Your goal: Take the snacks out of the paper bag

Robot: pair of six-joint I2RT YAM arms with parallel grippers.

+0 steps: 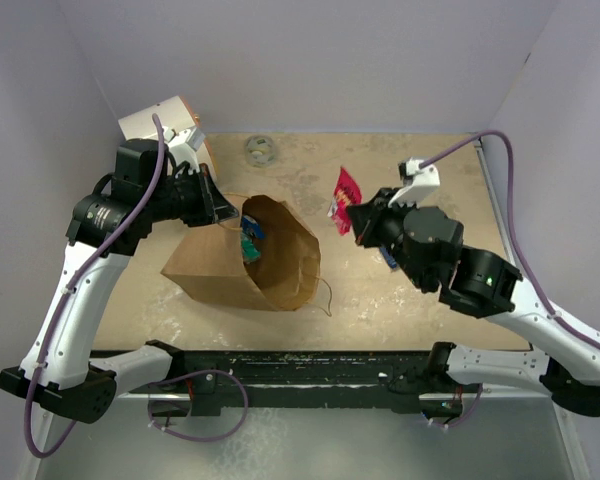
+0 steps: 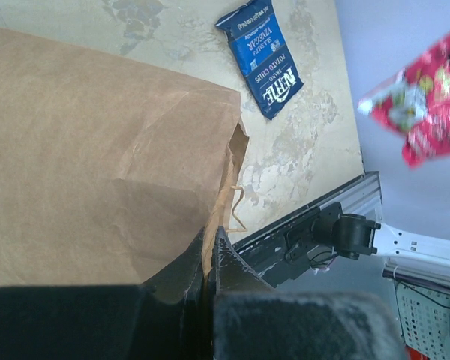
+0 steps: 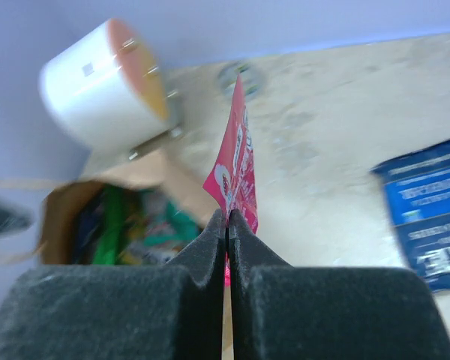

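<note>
Snacks: one blue packet (image 2: 259, 56) is already lying out on the tabletop (image 1: 310, 160) near the paper bag (image 1: 270, 265). A red packet (image 3: 236, 161) is hanging clear of the bag, pinched btw the closed fingers of the right gripper (image 3: 226, 225), and the remaining packets (image 3: 127, 221), green and teal incl., are sitting inside the bag's open mouth. The left gripper (image 2: 212, 244) is clamping the bag's rim, fingers together on the paper, so approx. two are out w/ the rest waiting; farther back a white cylinder (image 1: 165, 122) and grey ring (image 1: 260, 150) are sitting apart.

Overhead, wrist close-ups; common paper bag (image 1: 210, 265)
</note>
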